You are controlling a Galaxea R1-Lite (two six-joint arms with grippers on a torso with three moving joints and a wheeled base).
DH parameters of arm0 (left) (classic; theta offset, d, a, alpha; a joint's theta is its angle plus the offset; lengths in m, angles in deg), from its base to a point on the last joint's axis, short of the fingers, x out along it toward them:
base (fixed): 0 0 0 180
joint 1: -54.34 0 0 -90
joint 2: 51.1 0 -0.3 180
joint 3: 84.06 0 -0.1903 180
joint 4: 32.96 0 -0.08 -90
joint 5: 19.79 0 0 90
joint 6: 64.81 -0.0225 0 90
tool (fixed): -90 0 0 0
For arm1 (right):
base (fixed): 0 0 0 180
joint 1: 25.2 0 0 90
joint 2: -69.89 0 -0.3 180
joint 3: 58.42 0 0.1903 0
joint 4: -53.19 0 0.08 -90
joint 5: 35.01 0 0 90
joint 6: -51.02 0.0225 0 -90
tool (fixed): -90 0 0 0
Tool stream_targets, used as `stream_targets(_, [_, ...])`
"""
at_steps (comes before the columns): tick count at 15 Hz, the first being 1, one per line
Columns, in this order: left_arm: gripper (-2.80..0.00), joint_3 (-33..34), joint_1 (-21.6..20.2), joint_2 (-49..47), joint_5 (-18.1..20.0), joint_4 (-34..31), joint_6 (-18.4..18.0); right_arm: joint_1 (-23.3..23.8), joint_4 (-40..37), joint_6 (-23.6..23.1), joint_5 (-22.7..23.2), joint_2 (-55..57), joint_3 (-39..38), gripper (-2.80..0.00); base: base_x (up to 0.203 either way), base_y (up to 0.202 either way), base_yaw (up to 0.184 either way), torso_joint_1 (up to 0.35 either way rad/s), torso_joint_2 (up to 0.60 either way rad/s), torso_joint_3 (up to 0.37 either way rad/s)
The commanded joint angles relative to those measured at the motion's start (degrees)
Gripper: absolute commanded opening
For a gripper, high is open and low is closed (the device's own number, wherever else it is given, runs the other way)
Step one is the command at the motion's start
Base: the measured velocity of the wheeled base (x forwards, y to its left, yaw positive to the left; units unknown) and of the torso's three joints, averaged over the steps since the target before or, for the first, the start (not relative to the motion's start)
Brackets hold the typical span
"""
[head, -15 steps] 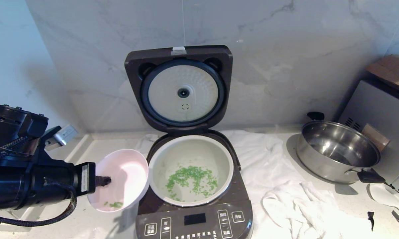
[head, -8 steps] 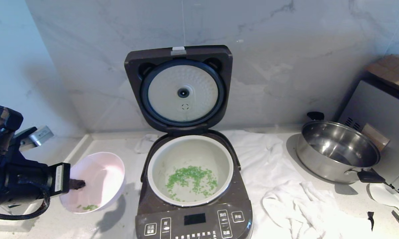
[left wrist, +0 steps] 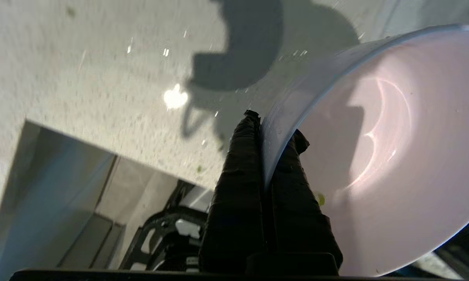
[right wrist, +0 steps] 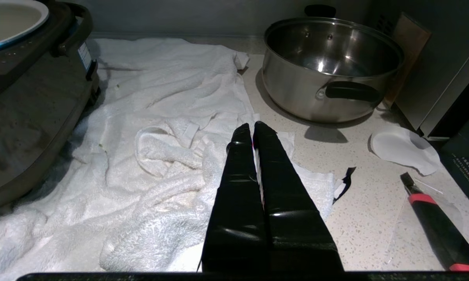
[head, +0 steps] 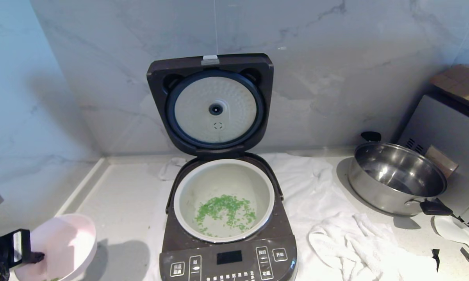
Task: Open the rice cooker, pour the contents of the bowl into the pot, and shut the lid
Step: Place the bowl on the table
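Three views of one surface

The cooker is seen from above, facing the wall. The bowl is viewed close from the left wrist. Cooker, towel and pan are shared by head and right wrist.

The rice cooker carries white Chinese labels on the buttons of its front panel, and the button at the panel's right end reads 开始. The remaining button captions are too small to make out, and the small display is dark. A white sticker on the cooker's side bears print too fine to read.
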Motion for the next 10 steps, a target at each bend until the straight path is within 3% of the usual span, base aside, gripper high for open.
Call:
stream_targets(1, [-2.8, 5.73, -2.2, -3.14, 0.03, 0.77, -0.93, -0.04, 0.0, -0.06, 0.02, 0.07, 0.0, -2.8, 0.0, 0.0, 0.0, 0.0, 0.0, 0.0])
stream_targets(4, [-2.8, 11.58, -7.85, -9.35, 0.11, 9.24, -1.85, -0.04, 0.0, -0.06, 0.02, 0.07, 0.0, -2.8, 0.0, 0.0, 0.0, 0.0, 0.0, 0.0])
stream_targets(6, [-2.8, 14.52, -11.43, -10.97, 0.02, 11.57, -3.56, -0.04, 0.0, -0.06, 0.02, 0.07, 0.0, -2.8, 0.0, 0.0, 0.0, 0.0, 0.0, 0.0])
stream_targets(10, [-2.8, 15.93, -18.34, -18.8, 0.5, 22.82, -5.19, -0.04, 0.0, -0.06, 0.02, 0.07, 0.0, -2.8, 0.0, 0.0, 0.0, 0.0, 0.0, 0.0])
